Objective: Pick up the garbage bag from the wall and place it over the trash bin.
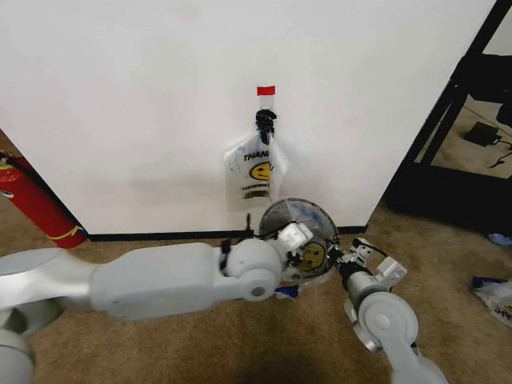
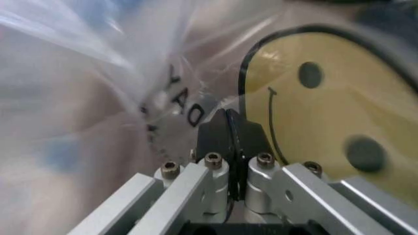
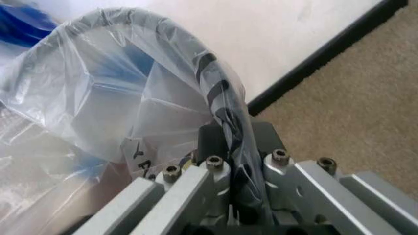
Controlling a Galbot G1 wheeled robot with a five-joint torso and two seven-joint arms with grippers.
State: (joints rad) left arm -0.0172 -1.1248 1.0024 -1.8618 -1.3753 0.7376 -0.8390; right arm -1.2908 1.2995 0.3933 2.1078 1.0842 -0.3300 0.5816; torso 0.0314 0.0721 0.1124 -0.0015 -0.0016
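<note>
The garbage bag, thin translucent plastic with blue patches and a yellow smiley, is draped over the trash bin on the carpet at the foot of the wall. My left gripper reaches across to the bin's near side. In the left wrist view the left gripper is shut, its fingers pinching the bag's film beside the smiley. My right gripper is at the bin's right edge. In the right wrist view the right gripper is shut on the bag where it wraps the bin's rim.
A flat white "THANK YOU" smiley bag hangs from the black hook under a red tape strip. A red fire extinguisher leans at the left. A black rack stands at the right, with litter on the carpet.
</note>
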